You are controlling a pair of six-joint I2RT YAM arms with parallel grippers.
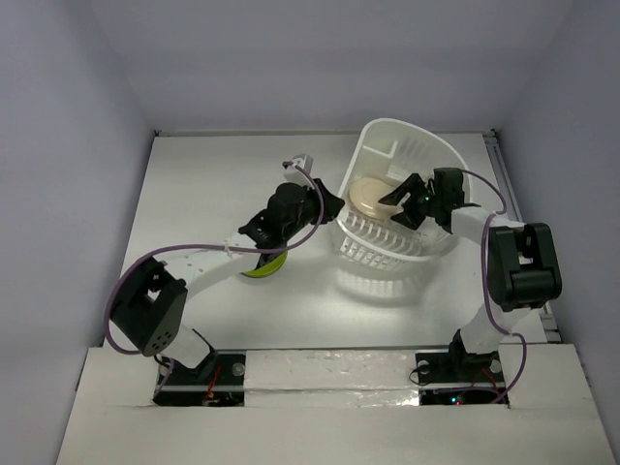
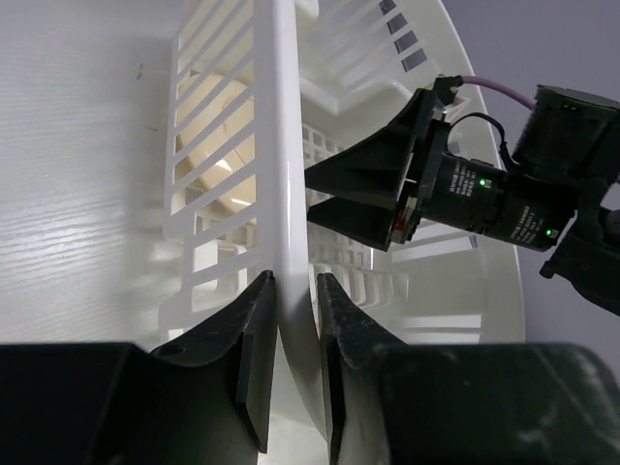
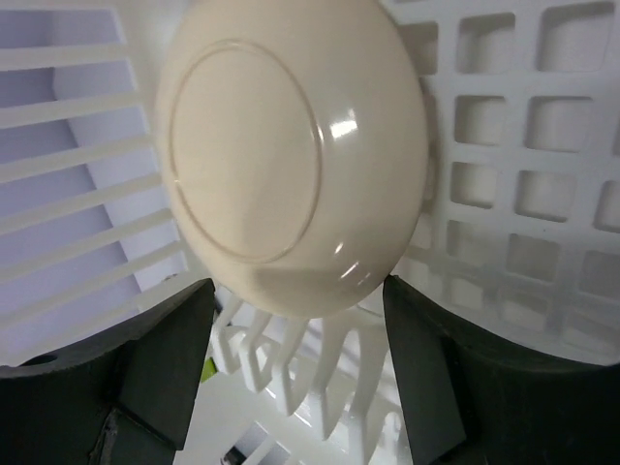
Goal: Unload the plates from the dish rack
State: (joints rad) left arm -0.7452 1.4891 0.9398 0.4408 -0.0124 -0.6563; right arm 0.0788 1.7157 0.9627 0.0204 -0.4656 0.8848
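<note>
The white dish rack [image 1: 397, 145] sits tilted at the table's middle right. My left gripper [image 1: 325, 205] is shut on its rim [image 2: 289, 174], one pad on each side of the white edge, seen in the left wrist view at the left gripper [image 2: 295, 291]. A cream plate [image 1: 372, 198] leans inside the rack, its underside with the foot ring facing the right wrist camera [image 3: 291, 155]. My right gripper [image 3: 298, 286] is open inside the rack, its fingers flanking the plate's lower edge. A lime green plate [image 1: 263, 266] lies on the table under my left arm.
Grey walls close in the white table [image 1: 223, 184] at the left, back and right. A metal rail [image 1: 499, 160] runs along the right edge. The rack's slotted wall [image 3: 87, 194] and grid floor [image 3: 523, 145] stand close around the right gripper.
</note>
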